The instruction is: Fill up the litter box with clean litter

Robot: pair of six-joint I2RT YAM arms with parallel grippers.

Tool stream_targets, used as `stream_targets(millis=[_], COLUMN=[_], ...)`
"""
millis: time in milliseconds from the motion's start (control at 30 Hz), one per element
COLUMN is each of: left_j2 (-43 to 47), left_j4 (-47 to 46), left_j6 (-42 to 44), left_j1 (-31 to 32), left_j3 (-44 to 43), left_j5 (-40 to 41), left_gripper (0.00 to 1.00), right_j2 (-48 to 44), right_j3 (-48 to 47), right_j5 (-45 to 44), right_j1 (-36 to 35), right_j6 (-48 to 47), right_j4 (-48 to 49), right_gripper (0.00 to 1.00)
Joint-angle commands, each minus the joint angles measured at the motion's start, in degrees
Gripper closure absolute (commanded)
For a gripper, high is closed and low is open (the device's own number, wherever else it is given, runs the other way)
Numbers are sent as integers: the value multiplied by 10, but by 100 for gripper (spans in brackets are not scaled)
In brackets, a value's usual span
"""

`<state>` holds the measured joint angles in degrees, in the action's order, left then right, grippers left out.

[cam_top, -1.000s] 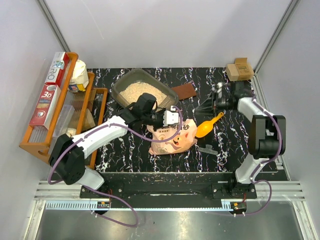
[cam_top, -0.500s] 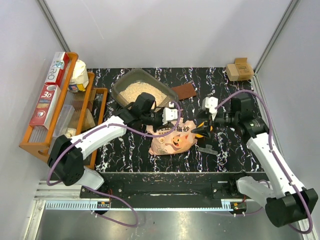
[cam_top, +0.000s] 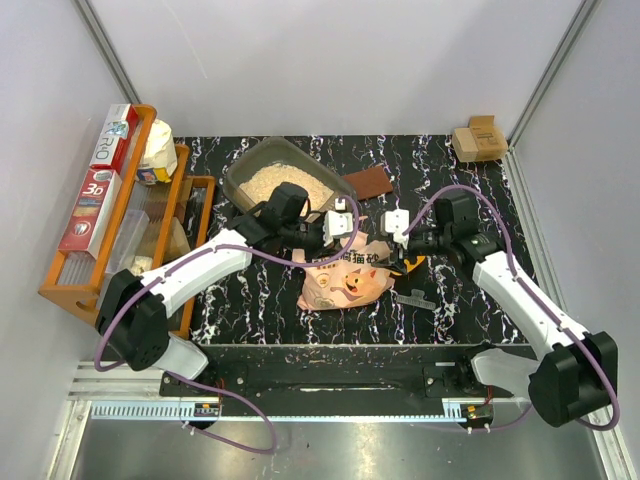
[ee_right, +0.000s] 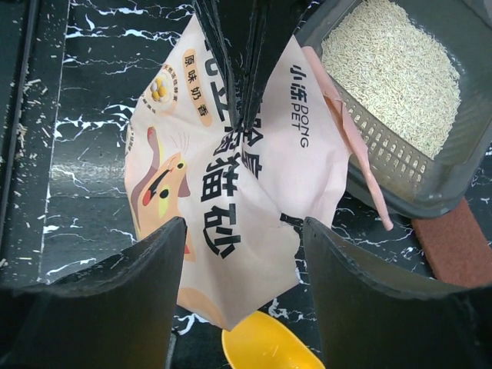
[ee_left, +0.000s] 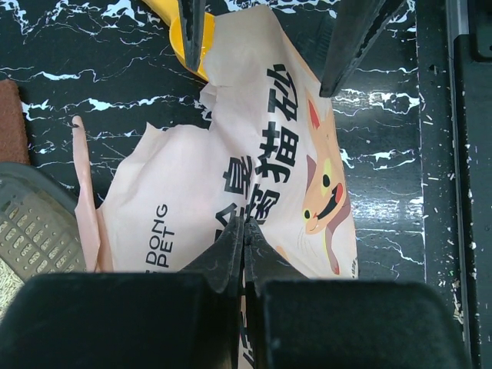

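Observation:
The dark grey litter box (cam_top: 240,178) stands at the back left of centre, holding beige clean litter (cam_top: 285,183); both also show in the right wrist view, box (ee_right: 430,181) and litter (ee_right: 392,69). A pink cat-printed bag (cam_top: 345,280) lies in front of it. My left gripper (cam_top: 345,232) is shut on a fold of the bag (ee_left: 254,146). My right gripper (ee_right: 246,257) is open, its fingers astride the bag's far end (ee_right: 231,161), above the yellow scoop (ee_right: 265,346). It faces the left gripper (ee_right: 238,46).
An orange wooden rack (cam_top: 60,285) with boxes stands along the left edge. A brown pad (cam_top: 368,182) lies beside the litter box, a cardboard box (cam_top: 478,140) at the back right, a grey comb-like piece (cam_top: 415,297) near the bag. A torn pink strip (ee_right: 357,154) hangs over the box's rim.
My right arm has shifted a little and turned, its open fingers now over the bag's end and the scoop. My left gripper stays shut on the bag.

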<state>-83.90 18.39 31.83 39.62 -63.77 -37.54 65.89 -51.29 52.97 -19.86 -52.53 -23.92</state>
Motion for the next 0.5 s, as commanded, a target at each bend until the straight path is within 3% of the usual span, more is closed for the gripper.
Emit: stream_targets(millis=[0,467], left_j2=[-7,-11], left_j4=[13,11], left_j6=[-11,-16], left_j1=[-6,-13], left_j3=[-22,-21], left_j5=[-28,-34], left_gripper=[100,100], right_j2=[5,11], right_j3=[0,31], right_j5=[6,-12], right_j1=[-11,-26], right_j6=[-63,-126], right_j4=[30,16], right_gripper=[33,34])
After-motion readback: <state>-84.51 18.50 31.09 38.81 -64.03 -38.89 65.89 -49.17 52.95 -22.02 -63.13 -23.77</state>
